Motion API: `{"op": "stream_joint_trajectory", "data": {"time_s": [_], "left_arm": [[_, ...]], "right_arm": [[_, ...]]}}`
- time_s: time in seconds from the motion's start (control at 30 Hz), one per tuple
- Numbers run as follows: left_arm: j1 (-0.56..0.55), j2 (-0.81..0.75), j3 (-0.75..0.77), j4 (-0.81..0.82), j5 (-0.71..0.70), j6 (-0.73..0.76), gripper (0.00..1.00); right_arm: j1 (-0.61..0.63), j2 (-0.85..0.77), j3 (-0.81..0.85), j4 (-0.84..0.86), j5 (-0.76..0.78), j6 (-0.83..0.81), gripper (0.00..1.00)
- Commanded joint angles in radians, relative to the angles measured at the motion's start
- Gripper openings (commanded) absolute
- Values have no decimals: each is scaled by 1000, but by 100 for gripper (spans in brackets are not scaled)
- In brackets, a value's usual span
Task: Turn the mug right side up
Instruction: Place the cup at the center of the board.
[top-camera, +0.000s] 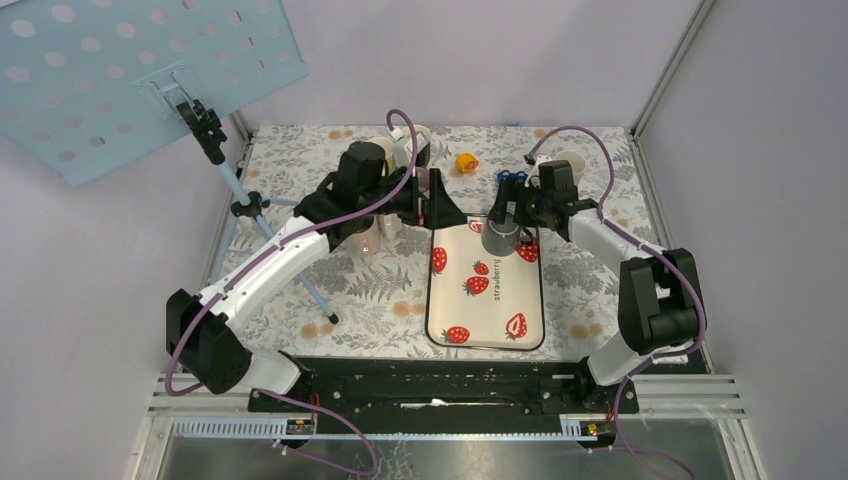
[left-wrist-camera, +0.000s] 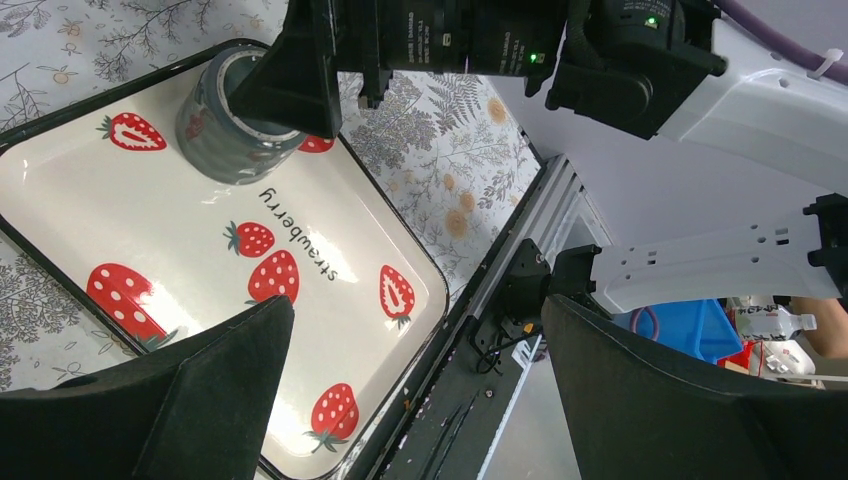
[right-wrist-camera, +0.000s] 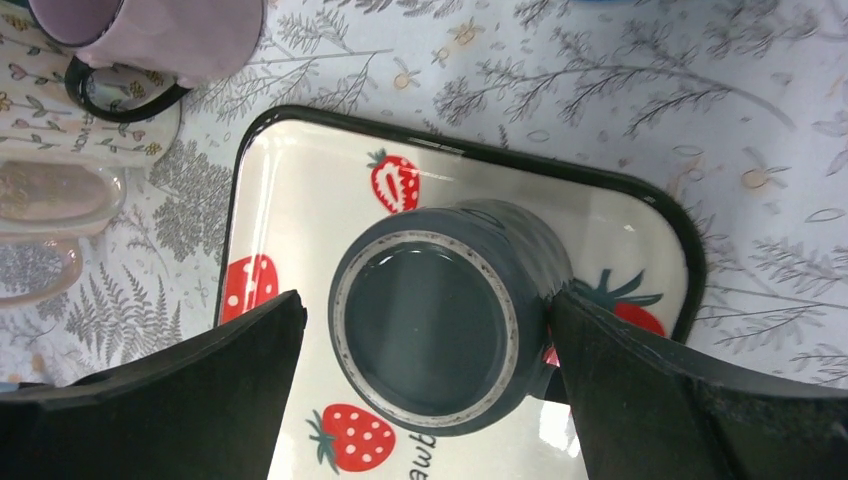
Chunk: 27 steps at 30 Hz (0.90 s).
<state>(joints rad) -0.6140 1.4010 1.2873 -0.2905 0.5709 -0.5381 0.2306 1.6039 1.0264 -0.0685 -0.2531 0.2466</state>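
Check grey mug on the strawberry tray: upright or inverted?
Inverted. The mug stands mouth-down on the tray; right wrist view shows its shallow base and pale foot ring facing up.

I see plain pale-lavender walls (top-camera: 480, 50) on three sides, in flat, even light. The surface (top-camera: 380, 300) carries a grey fern-and-flower print cloth. A light-blue perforated panel (top-camera: 120, 70) sits tilted on a tripod stand (top-camera: 250, 207), far left. Aluminium corner post (top-camera: 672, 70) far right, black rail (top-camera: 450, 388) along the near edge.
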Motion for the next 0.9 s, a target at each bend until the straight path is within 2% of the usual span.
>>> {"op": "stream_joint_trajectory", "data": {"time_s": [0.0,0.13,0.33,0.67,0.87], "left_arm": [[2,-35,1,39,-10,19,99],[4,-34,2,36,-11,18,99],[5,-24,7,36,-12,15,99],[4,-22,-4,35,-50,-1,99],[6,-58,-15,-4,-187,-9,99]], "right_arm": [[55,-45,-34,-7,44,98,100],[129,-107,-57,-107,194,200,100],[253,-192,-107,-142,299,324,100],[477,-156,-98,-109,360,474,100],[508,-171,-69,-126,370,502,100]]}}
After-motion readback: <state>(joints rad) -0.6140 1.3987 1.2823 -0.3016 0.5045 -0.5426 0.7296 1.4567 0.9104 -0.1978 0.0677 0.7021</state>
